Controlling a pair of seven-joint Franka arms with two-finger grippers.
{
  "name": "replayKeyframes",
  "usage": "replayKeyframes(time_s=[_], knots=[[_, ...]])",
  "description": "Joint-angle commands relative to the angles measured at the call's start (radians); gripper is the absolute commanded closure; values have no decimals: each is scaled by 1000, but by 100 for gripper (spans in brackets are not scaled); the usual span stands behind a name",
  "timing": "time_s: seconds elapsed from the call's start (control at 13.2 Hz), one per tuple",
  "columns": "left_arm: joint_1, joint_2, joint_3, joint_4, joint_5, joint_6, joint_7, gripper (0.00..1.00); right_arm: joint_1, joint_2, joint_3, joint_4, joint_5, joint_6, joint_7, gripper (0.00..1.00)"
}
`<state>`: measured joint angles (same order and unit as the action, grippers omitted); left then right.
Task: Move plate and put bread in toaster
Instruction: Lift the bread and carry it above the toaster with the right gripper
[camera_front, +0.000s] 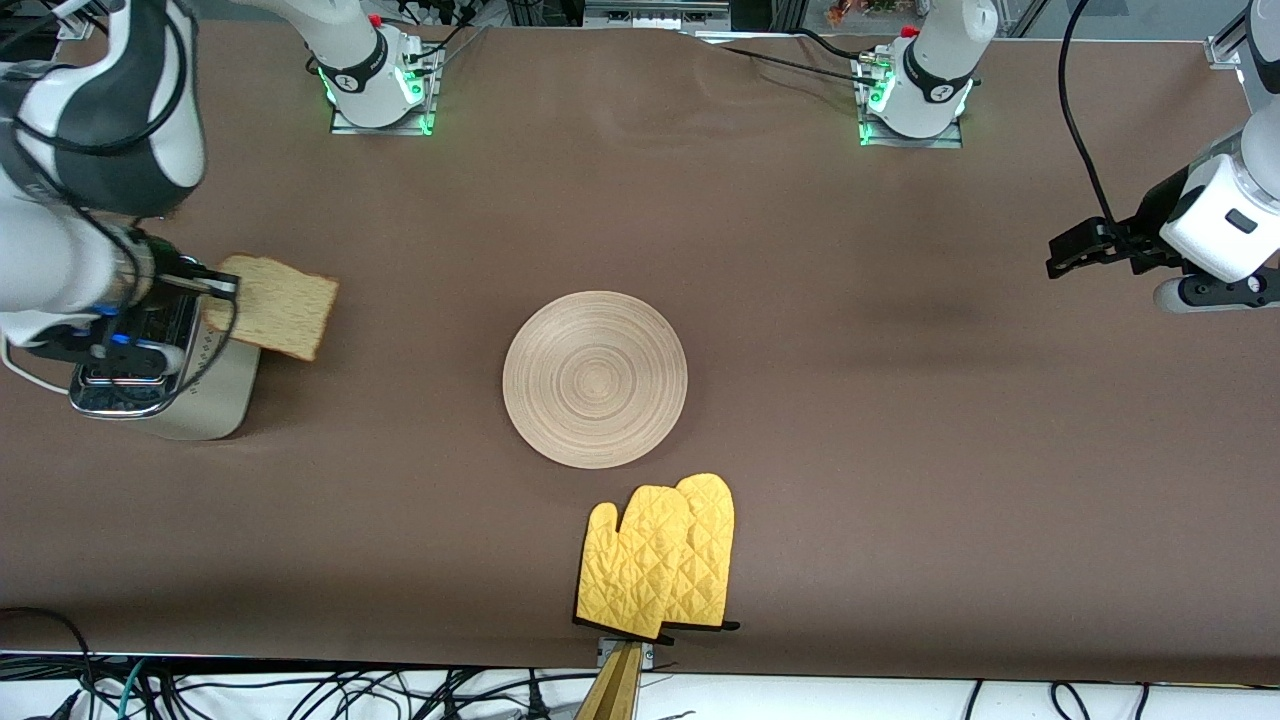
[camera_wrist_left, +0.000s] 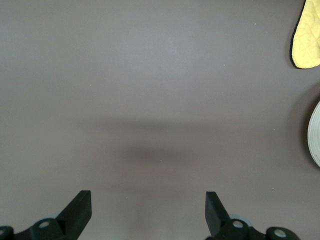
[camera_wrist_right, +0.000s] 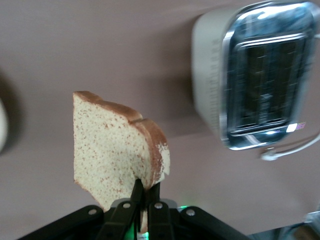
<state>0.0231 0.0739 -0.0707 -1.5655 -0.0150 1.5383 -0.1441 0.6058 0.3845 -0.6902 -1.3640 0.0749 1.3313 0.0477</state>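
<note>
My right gripper (camera_front: 222, 285) (camera_wrist_right: 146, 186) is shut on the bread (camera_front: 272, 306) (camera_wrist_right: 114, 150), a light brown slice with a darker crust, held in the air beside the toaster's top. The cream toaster (camera_front: 165, 372) (camera_wrist_right: 255, 75) with a chrome two-slot top stands at the right arm's end of the table. The round light-wood plate (camera_front: 595, 379) (camera_wrist_left: 314, 134) lies flat at the table's middle. My left gripper (camera_front: 1062, 258) (camera_wrist_left: 148, 210) waits open and holds nothing, above bare table at the left arm's end.
A pair of yellow quilted oven mitts (camera_front: 660, 560) (camera_wrist_left: 307, 37) lies nearer to the front camera than the plate, by the table's edge. The toaster's white cord (camera_front: 25, 372) (camera_wrist_right: 290, 148) loops out beside it. Cables hang along the front edge.
</note>
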Motion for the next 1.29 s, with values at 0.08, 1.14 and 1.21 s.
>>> replayKeyframes(time_s=[0.08, 1.14, 1.21], knots=[[0, 4, -3, 13, -13, -17, -6, 0, -1, 20, -63, 23, -156, -23, -176, 100], [4, 9, -1, 12, -13, -15, -5, 0, -233, 169, -65, 20, -305, 229, -351, 100], [4, 9, -1, 12, -13, -15, -5, 0, -239, 175, -63, 19, -303, 236, -354, 100]])
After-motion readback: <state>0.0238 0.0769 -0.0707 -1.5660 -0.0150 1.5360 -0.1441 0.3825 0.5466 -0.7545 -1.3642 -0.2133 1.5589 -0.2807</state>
